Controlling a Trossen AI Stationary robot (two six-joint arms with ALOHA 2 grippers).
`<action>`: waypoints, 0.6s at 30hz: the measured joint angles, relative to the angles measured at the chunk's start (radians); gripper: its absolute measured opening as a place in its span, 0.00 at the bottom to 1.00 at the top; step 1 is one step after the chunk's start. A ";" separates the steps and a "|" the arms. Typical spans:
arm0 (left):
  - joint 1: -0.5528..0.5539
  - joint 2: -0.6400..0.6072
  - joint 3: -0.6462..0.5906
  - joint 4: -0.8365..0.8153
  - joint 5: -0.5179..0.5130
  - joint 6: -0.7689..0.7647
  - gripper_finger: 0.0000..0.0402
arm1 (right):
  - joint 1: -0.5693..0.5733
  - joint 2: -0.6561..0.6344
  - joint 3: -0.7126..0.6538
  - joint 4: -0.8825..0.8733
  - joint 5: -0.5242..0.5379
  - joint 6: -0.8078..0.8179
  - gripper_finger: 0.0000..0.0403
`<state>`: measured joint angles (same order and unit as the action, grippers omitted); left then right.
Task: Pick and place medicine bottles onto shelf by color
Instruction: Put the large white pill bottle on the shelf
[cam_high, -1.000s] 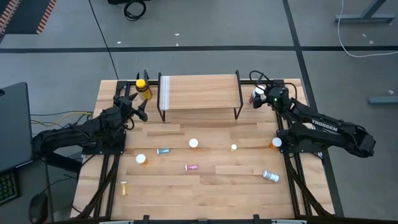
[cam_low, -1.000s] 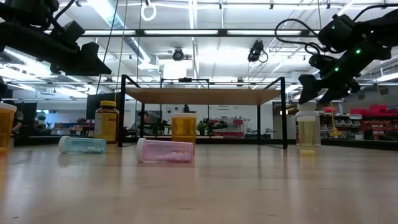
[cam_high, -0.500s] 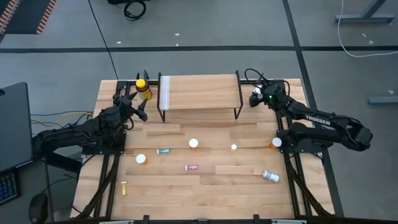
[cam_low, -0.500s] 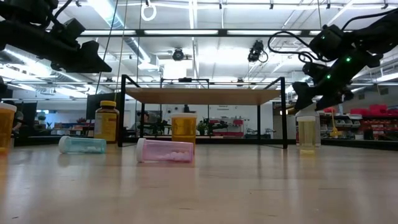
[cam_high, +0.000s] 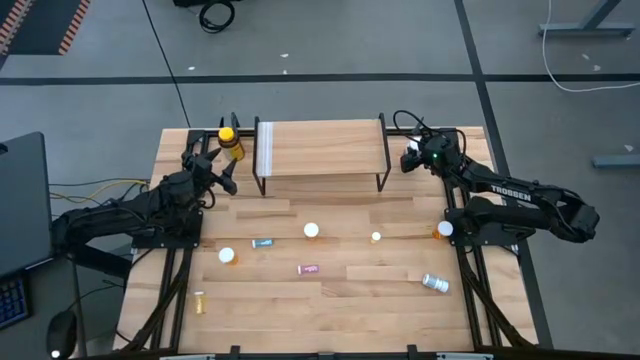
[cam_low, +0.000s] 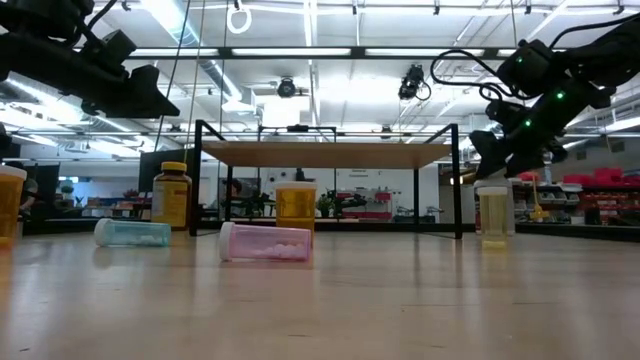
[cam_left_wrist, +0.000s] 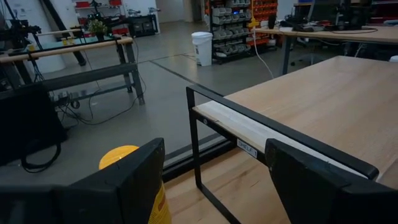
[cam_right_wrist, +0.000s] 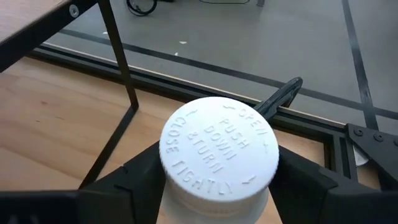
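Shelf at surface's 12 o'clock. Right gripper at shelf's 3 o'clock, fingers straddling white bottle; grip unclear. Left gripper spread at shelf's 9 o'clock, near yellow bottle.

You've got the white bottle cap dead centre between the right gripper jaws, shelf leg just beside, table below.

Bright overhead ceiling lights, soft shadows, wrist foregrounds blurred
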<state>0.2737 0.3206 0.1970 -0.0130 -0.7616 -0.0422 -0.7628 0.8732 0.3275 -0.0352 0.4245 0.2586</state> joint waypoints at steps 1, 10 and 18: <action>0.000 0.000 0.000 0.000 0.000 0.000 0.71 | 0.000 -0.003 0.000 0.005 0.000 -0.006 0.61; -0.003 0.000 0.000 0.004 0.092 0.000 0.71 | 0.001 -0.057 0.190 -0.119 0.017 -0.088 0.65; -0.003 0.000 0.000 0.005 0.093 0.000 0.71 | 0.032 -0.005 0.495 -0.242 -0.006 -0.164 0.63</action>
<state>0.2704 0.3206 0.1970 -0.0078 -0.6682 -0.0422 -0.7308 0.8679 0.8224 -0.2772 0.4183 0.0942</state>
